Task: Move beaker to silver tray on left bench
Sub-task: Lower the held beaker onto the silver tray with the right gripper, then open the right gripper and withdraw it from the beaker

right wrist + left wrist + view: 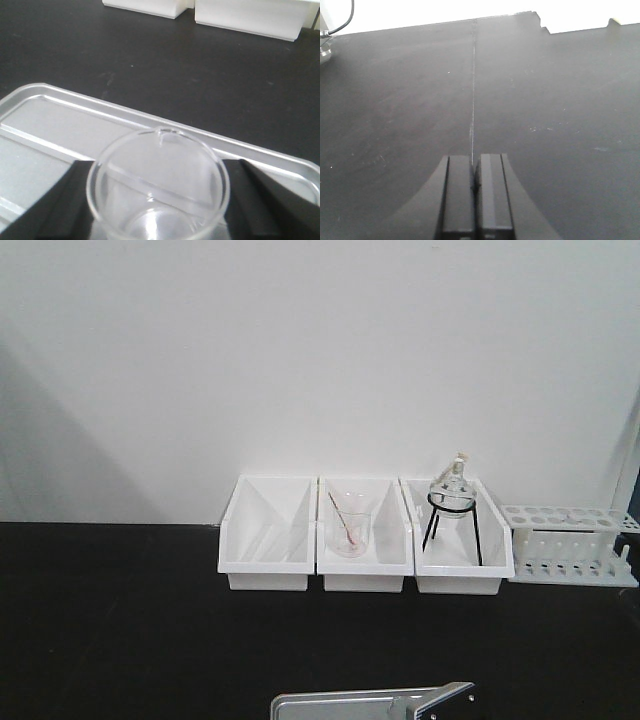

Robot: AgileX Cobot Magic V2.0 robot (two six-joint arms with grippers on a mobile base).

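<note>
- The right hand [157,220] has its two dark fingers [55,200] pressed on either side of the small clear beaker [158,177], holding it upright.
- The silver tray [45,117] lies directly beneath this hand, on the black surface [150,55]; whether the beaker touches it cannot be told.
- White bins [250,17] stand well beyond the hand.
- The left hand [472,197] is closed and holds nothing, above bare black surface.
</note>
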